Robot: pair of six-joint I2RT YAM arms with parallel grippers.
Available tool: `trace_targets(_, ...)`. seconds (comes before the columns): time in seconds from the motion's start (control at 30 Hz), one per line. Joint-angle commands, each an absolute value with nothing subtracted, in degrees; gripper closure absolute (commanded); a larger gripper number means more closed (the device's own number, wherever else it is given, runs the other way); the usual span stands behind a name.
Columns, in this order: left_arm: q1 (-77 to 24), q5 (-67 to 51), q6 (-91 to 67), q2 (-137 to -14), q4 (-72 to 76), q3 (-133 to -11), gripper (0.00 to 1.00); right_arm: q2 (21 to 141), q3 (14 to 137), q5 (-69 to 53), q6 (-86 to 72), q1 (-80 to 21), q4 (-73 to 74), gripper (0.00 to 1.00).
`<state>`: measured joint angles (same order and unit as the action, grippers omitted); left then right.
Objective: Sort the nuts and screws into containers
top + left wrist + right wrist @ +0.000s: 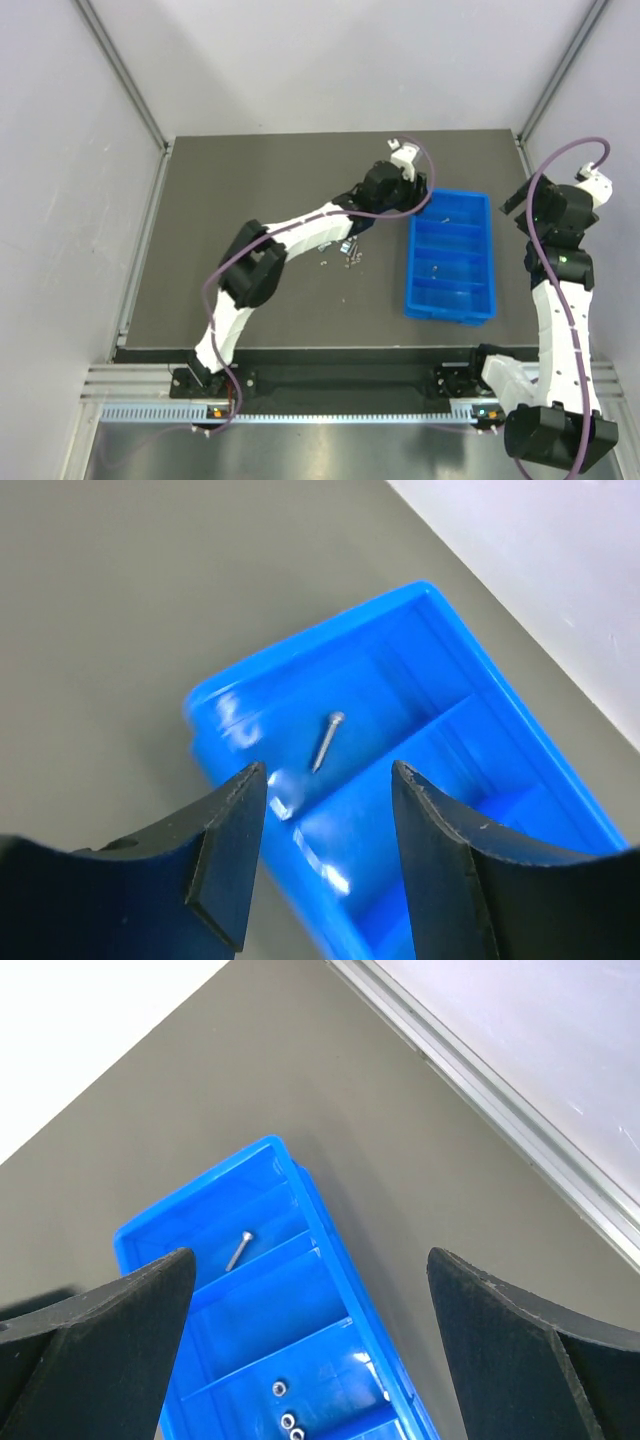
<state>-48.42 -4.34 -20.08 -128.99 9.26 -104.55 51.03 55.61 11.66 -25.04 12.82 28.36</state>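
Your left fingers (228,845) hang spread and empty over the blue tray (215,705), where one screw (327,740) lies in the end compartment. Your right fingers (110,1330), also spread wide, hover to the right of the same tray. Small nuts (288,1421) sit two compartments along. Loose hardware (350,255) lies on the tabletop (250,180), left of the tray.

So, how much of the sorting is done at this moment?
Done: one screw lies in the end compartment of the tray, and a few nuts sit two compartments along. In hand: nothing; the left gripper hangs open above that screw, and the right gripper is open too. Left: several small pieces lie loose on the table.
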Motion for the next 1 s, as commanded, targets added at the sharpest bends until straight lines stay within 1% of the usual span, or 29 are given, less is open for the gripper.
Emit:
trace_targets(0.0,-47.73,4.11,-22.15,-112.46,5.91,-96.02,0.42,49.13,56.34,10.99,-23.82,13.18,26.63,0.0)
trace_targets(0.1,-46.67,11.14,-21.88,-104.87,-2.52,-88.08,0.42,48.87,55.47,10.64,-23.82,13.1,26.72,0.0)
trace_targets(0.13,-46.5,12.38,-22.23,-103.64,-7.16,-86.85,0.42,48.87,55.29,10.37,-23.73,13.1,26.72,0.0)
trace_targets(0.2,-46.06,12.83,-21.54,-101.7,-10.79,-84.39,0.42,49.13,54.67,10.02,-23.91,13.18,26.54,0.0)
trace_targets(0.4,-45.88,14.32,-18.46,-104.32,-20.11,-84.19,0.44,50.27,53.35,7.3,-24.26,13.18,26.63,0.0)
trace_targets(0.47,-45.88,15.12,-14.69,-105.03,-20.65,-84.11,0.44,50.88,53.44,5.98,-23.91,13.1,27.41,0.0)
trace_targets(0.63,-43.51,12.31,-4.5,-106.69,-14.86,-82.35,0.43,52.21,53.61,5.27,-23.47,13.18,28.65,0.0)
trace_targets(0.73,-41.05,8.19,-3.61,-110.29,-17.21,-85.25,0.41,51.94,53.18,5.8,-23.47,13.1,28.83,0.0)
trace_targets(0.8,-40.17,4.76,-2.38,-112.76,-18.89,-86.75,0.38,51.59,53.0,6.41,-23.29,13.18,28.83,0.0)
trace_targets(0.97,-39.9,4.83,0.88,-114.6,-16.1,-84.38,0.37,51.5,52.65,8.52,-22.68,13.18,28.83,0.0)
